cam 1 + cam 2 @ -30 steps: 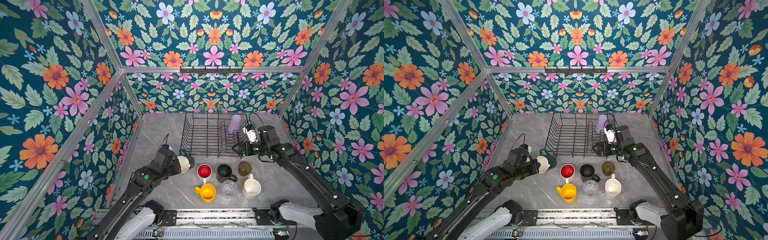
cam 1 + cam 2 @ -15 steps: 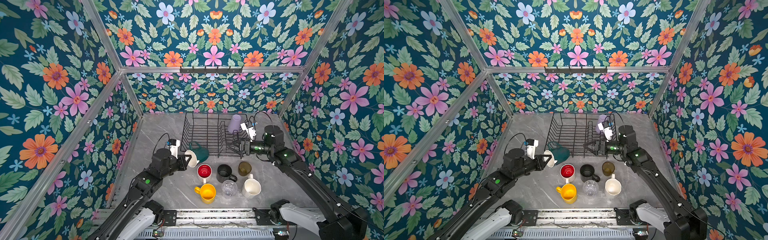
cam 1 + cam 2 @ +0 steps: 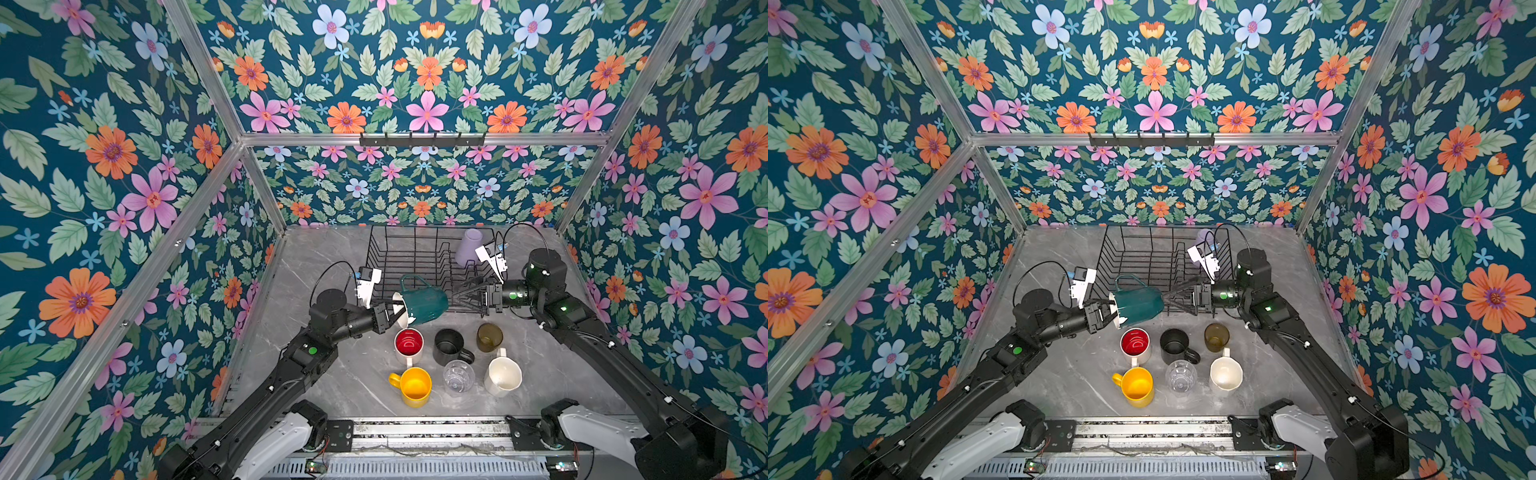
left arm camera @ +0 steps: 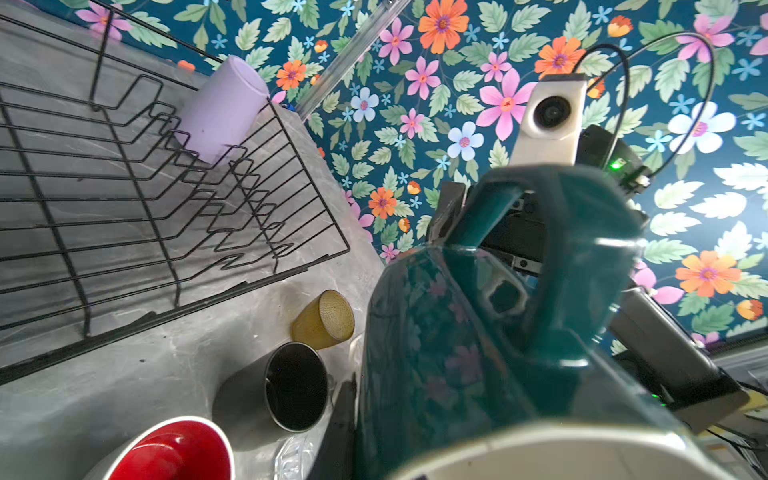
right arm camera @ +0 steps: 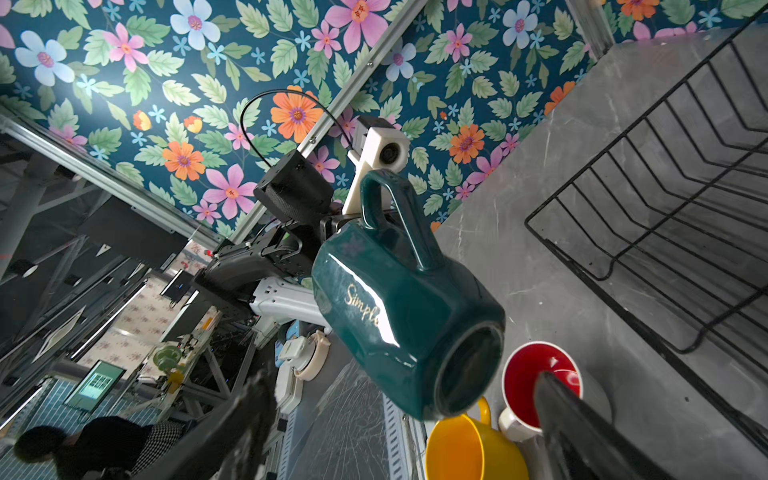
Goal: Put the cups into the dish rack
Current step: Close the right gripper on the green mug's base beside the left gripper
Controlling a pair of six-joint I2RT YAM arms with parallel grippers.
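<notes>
Floral walls (image 3: 124, 174), grey worktop (image 3: 316, 266). Low in frame, six cups (image 3: 449, 345) waiting. Mid-frame, newly lifted, sideways: dark green mug (image 3: 428, 305), rim clamped in left gripper (image 3: 394, 311). Swung round to its base: right gripper (image 3: 455, 297), spread wide, empty; handover likely. Behind, dish rack (image 3: 415, 257) with only lilac tumbler (image 3: 468, 247).

The dark green mug (image 5: 399, 307) hangs sideways in midair, near yellow mug (image 5: 469, 453) and red-lined mug (image 5: 536, 378).
</notes>
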